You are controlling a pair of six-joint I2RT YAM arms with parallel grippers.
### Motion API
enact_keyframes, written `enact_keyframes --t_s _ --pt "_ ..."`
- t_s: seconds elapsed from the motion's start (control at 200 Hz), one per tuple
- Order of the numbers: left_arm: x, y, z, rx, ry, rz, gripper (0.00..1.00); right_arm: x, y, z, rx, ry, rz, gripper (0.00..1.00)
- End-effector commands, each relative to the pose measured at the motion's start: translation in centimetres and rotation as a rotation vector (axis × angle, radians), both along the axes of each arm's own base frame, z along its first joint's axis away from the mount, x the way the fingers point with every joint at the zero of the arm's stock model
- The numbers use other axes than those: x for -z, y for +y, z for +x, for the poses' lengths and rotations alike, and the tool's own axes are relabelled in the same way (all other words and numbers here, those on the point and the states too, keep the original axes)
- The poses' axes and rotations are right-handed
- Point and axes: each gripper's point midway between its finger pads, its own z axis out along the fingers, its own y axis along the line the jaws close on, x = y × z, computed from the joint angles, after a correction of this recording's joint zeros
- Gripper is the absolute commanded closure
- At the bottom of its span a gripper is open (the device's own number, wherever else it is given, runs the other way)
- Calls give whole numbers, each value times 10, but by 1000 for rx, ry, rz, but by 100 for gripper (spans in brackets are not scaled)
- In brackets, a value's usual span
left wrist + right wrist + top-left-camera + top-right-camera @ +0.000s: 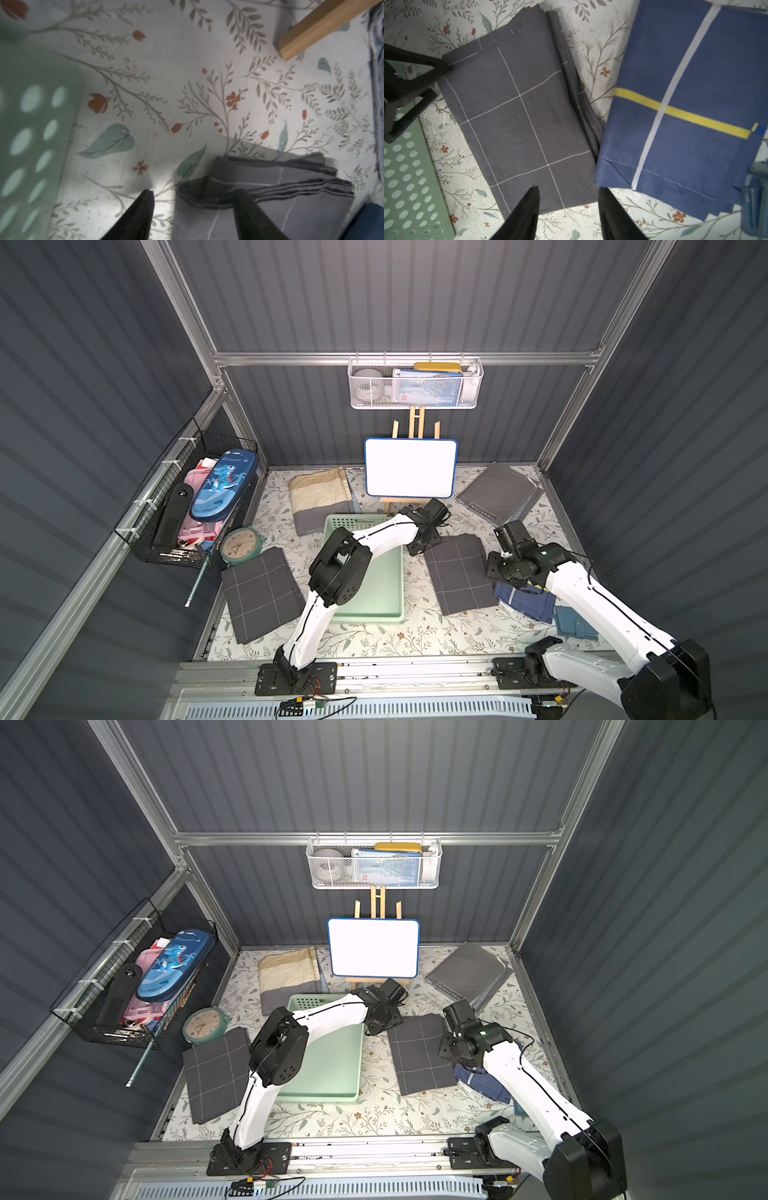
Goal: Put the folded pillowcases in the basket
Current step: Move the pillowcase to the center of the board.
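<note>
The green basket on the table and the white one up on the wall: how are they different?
The green basket is shallow plastic, lying flat on the table; the white basket is wire mesh, hanging from the back rail. The white basket holds several items; nothing shows in the green basket's visible part. Both are rectangular and open-topped.

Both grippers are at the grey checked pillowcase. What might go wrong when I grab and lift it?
The left gripper stands open over the pillowcase corner where the folded layers fan apart; it may catch only some layers and the fold could open.
The right gripper is open beside the blue cloth, which lies against the pillowcase edge; it might pinch both.
The left arm lies across the basket, perhaps blocking the drop.
</note>
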Motion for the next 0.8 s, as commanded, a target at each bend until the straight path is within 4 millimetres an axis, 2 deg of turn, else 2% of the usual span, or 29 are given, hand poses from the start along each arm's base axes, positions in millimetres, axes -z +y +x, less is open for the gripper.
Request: enact_keyframes --t_s 0.0,0.24,0.3,0.38,0.51,0.555,0.665,0.795 --pt "0 -9 -2 53 2 -24 35 3 0 0 -2 16 -3 49" --pt "-8 -23 4 92 -36 -82 36 12 -1 0 9 54 -13 49" --pt "-4 -26 4 105 -33 -87 40 14 -2 0 17 67 -25 49" --pt "1 -24 4 101 -37 -79 52 17 -5 -1 28 84 -44 49" --pt "4 -17 2 70 -44 -74 54 20 -5 -2 30 97 -40 48" --pt "6 -14 1 68 -46 -68 61 28 -5 -2 31 127 -46 48" --pt "9 -16 0 86 -54 -75 84 30 -4 3 46 136 -47 48" --pt "8 -16 3 89 -70 -69 95 31 1 8 47 154 -34 48"
